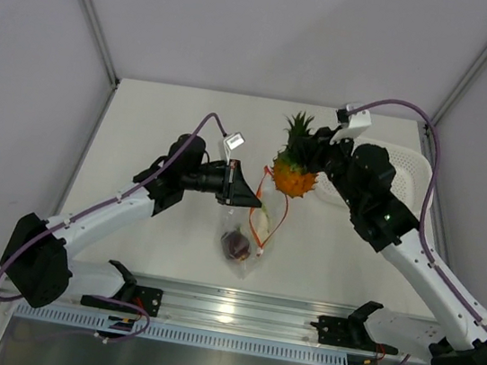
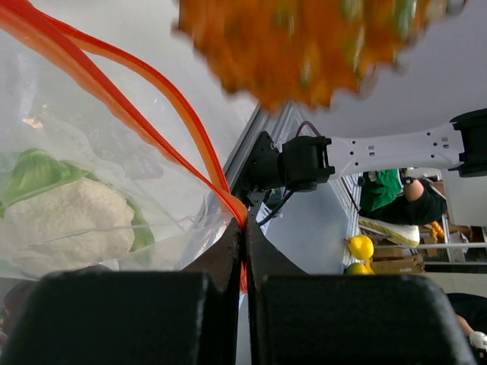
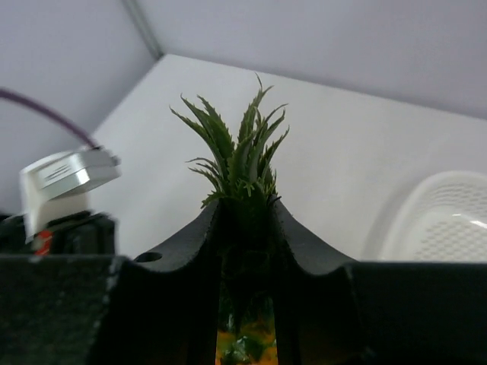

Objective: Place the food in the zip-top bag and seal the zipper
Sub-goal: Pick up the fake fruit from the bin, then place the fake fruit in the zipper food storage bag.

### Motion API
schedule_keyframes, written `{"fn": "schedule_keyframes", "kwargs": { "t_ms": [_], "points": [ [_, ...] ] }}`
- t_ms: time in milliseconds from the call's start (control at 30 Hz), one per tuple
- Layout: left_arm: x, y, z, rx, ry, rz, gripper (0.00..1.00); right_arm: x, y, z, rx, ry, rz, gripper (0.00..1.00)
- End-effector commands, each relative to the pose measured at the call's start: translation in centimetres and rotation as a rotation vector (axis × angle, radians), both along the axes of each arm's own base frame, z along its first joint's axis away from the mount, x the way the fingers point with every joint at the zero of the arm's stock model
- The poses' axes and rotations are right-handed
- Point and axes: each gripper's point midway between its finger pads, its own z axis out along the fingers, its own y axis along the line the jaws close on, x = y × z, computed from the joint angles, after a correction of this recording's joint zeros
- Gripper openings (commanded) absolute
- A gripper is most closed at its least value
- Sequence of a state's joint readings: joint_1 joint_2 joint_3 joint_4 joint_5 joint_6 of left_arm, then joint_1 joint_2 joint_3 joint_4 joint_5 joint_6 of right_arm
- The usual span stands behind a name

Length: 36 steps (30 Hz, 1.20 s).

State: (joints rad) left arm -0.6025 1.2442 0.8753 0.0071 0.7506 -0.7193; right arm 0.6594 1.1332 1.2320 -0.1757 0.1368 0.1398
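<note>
The clear zip-top bag hangs from my left gripper, which is shut on its red-orange zipper at the mouth corner. The mouth gapes open. Inside lie the dark red-purple fruit and the white and pale-green vegetable piece. My right gripper is shut on the green crown of the orange pineapple and holds it in the air just above and right of the bag's mouth. The pineapple also shows blurred at the top of the left wrist view.
A white perforated basket stands at the right of the table behind my right arm, and it also shows in the right wrist view. A metal rail runs along the near edge.
</note>
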Motion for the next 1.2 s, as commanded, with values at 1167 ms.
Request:
{"fn": "schedule_keyframes", "kwargs": {
  "t_ms": [1167],
  "points": [
    [-0.2,-0.7,6.6,-0.243,-0.060,0.078,0.01,-3.8,0.9,-12.5,0.576,0.528,-0.628,0.00]
  ]
}}
